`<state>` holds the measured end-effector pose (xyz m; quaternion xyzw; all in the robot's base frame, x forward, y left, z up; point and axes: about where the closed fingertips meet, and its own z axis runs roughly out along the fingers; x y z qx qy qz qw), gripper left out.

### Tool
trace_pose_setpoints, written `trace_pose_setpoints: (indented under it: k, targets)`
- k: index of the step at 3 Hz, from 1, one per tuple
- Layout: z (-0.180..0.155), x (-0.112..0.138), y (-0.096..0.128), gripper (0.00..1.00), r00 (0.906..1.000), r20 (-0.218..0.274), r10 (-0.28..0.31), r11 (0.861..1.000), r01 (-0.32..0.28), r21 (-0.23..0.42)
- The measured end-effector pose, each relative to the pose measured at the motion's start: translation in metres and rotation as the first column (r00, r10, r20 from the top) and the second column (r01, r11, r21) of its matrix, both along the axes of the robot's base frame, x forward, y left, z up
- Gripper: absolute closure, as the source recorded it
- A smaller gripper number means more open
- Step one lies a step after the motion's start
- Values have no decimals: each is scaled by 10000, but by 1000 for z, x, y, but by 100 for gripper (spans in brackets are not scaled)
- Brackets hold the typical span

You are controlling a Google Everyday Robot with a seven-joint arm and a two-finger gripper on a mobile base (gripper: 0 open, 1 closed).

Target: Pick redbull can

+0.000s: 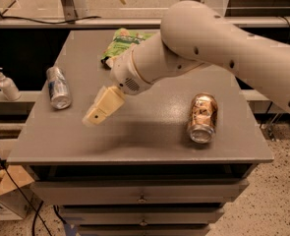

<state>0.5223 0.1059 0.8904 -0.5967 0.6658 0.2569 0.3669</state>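
Pincer (93, 118) first: cream-coloured, it hangs over the left-middle of the worktop (149, 139), angled down and toward the front-left, with clear space between it and the surface. How wide or narrow it stands cannot be told from this angle. The redbull can (59, 86) lies on its side near the left edge of the worktop, silver with blue patches, one round end turned toward the front. It is to the left of the pincer and a little farther back, near it but apart from it. The thick white arm (208, 43) runs from the pincer up and to the right, crossing the back half of the worktop and leaving the view at the right edge. Behind the arm's wrist, at the back of the worktop, lies a green bag (122, 41), partly hidden. On the right side a wider gold-brown can (203, 117) lies on its side too, well apart from the pincer. Below the worktop are grey drawers (142, 193). Off to the left, on a lower ledge, stands a pump bottle (6, 85).
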Motion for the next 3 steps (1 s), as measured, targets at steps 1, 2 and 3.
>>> trace_pose_setpoints:
  k: [1, 2, 3]
  targets:
    - [-5, 10, 14, 0, 9998, 178, -37, 9985, 27, 553]
    - [-14, 28, 41, 0, 9992, 402, 53, 9919, -104, 1270]
    - [-25, 42, 66, 0, 9992, 408, 1, 9834, -75, 1815]
